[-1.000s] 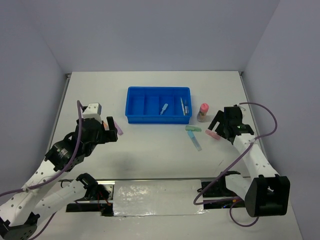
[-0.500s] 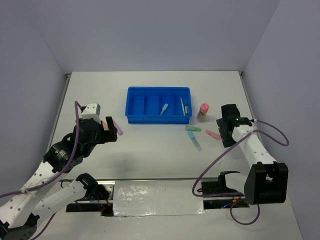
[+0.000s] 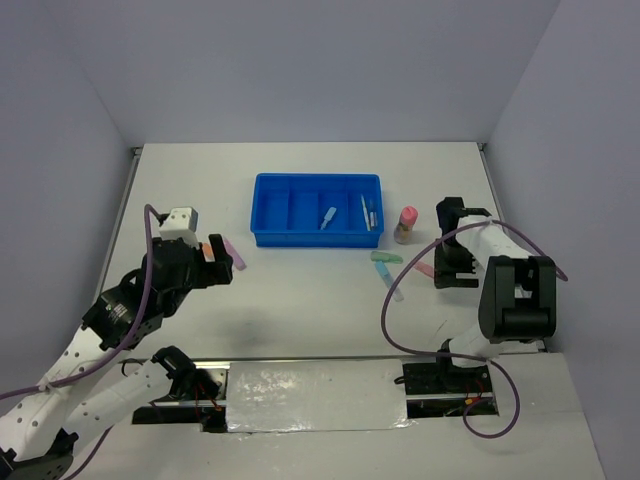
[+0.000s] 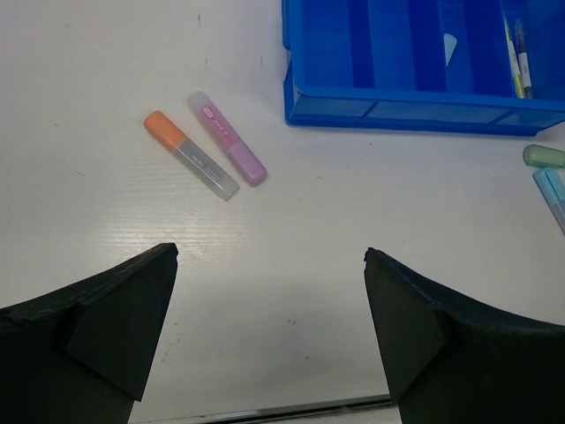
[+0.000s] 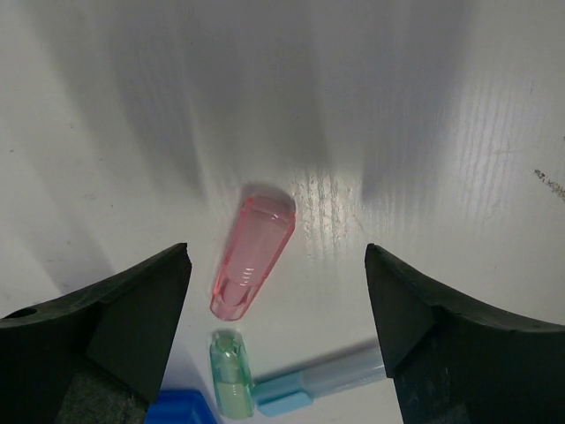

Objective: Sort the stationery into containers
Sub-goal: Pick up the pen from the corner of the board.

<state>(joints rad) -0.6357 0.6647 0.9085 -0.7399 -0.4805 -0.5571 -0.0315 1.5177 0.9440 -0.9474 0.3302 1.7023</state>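
Observation:
The blue tray (image 3: pixel 317 234) sits at mid-table and holds two thin pens (image 3: pixel 368 212) and a small light-blue piece (image 3: pixel 327 218). An orange marker (image 4: pixel 190 155) and a purple marker (image 4: pixel 228 139) lie side by side left of the tray (image 4: pixel 415 110). My left gripper (image 4: pixel 272 265) is open and empty, above bare table nearer than them. A pink marker (image 5: pixel 252 252), a green one (image 5: pixel 229 384) and a blue one (image 5: pixel 322 384) lie right of the tray. My right gripper (image 5: pixel 278 254) is open, straddling the pink marker from above. A pink-capped glue stick (image 3: pixel 406 225) stands nearby.
The tray's corner (image 5: pixel 181 411) shows at the bottom edge of the right wrist view. The left gripper (image 3: pixel 212 262) partly hides the orange marker in the top view. The right arm (image 3: pixel 470 245) is folded back close to the glue stick. Grey walls enclose the table.
The right arm has swung round and folded back, its gripper now just right of the pink marker. The left arm has barely moved. No stationery has moved.

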